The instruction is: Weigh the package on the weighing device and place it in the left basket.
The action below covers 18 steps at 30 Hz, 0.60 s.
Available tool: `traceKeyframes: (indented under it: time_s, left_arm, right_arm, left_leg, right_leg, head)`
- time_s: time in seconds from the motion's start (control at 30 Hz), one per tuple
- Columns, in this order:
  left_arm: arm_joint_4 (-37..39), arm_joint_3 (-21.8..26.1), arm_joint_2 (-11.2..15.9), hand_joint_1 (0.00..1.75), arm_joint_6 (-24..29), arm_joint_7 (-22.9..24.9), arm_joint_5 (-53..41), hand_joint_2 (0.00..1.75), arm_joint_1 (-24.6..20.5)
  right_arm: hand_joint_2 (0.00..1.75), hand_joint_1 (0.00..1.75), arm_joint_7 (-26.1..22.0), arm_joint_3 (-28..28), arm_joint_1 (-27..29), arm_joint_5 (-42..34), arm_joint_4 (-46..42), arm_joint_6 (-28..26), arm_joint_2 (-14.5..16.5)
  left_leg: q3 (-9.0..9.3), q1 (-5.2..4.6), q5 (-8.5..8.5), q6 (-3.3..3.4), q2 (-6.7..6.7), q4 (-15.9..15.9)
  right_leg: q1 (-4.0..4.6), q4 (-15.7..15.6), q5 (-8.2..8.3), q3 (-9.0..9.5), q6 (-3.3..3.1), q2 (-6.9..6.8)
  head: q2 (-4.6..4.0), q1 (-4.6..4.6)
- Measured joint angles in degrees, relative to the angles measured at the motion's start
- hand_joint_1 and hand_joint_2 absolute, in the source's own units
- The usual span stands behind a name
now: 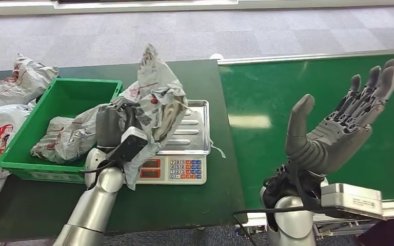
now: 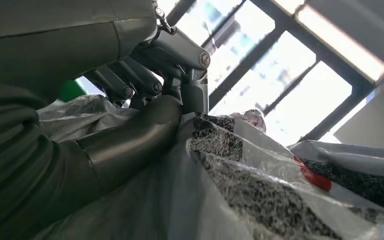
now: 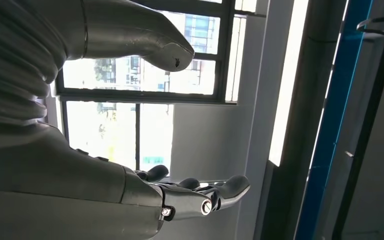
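— Left hand point(image 1: 114, 125)?
— Gripping the package point(image 1: 151, 97), lifted over the scale point(image 1: 184, 154), beside the green basket point(image 1: 61, 95) near the bench's left edge.
— Right hand point(image 1: 338, 128)?
— Empty, fingers spread, raised above the bare green belt point(image 1: 267, 92).

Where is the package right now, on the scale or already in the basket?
In the head view the package is gripped by the left hand, raised over the left edge of the scale, beside the green basket and not yet in it.

Basket point(image 1: 61, 95) at 9 o'clock of scale point(image 1: 184, 154): far half bare, near half blocked by bagged package point(image 1: 64, 138); belt point(image 1: 267, 97) at 3 o'clock open.
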Motion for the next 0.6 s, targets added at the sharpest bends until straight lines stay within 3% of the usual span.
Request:
traceKeyframes:
  time_s: [0.17,0.33,0.47,0.6]
  left_arm:
    - [-10.18,4.40,0.53,1.75,8.80,-2.48,0.25,1.75,2.72]
    - [-16.73,7.96,-0.53,1.75,11.19,-4.38,-6.29,1.75,4.02]
    - [-21.63,14.16,-4.09,1.75,11.24,-8.66,-20.53,1.75,3.96]
    - [-24.27,20.60,-6.47,1.75,11.35,-5.53,-37.06,1.75,2.85]
  right_arm:
    - [1.75,0.00,0.11,0.00,-0.02,-0.28,0.42,-0.65,-0.02]
    - [1.75,0.00,0.36,0.00,0.00,0.16,0.57,-1.01,-0.02]
    - [1.75,0.00,0.69,0.00,0.01,0.14,0.57,-0.89,-0.02]
    - [1.75,0.00,1.01,0.00,0.01,0.16,0.57,-0.95,-0.02]
  left_leg:
    - [-0.01,0.00,0.00,0.00,-0.02,0.00]
    - [-0.01,-0.01,0.00,0.00,-0.03,0.01]
    - [-0.01,-0.01,0.00,0.01,-0.02,0.01]
    - [0.04,-0.01,0.01,0.00,-0.01,0.01]
  right_leg:
    - [0.00,0.00,-0.02,0.00,-0.01,-0.02]
    - [-0.01,0.00,-0.01,0.00,-0.01,-0.03]
    - [-0.02,0.00,0.00,0.01,0.01,-0.03]
    - [-0.02,0.00,0.00,0.00,0.00,-0.02]
  head:
    - [0.00,-0.01]
    - [0.00,0.00]
    - [0.00,0.01]
    - [0.00,-0.02]
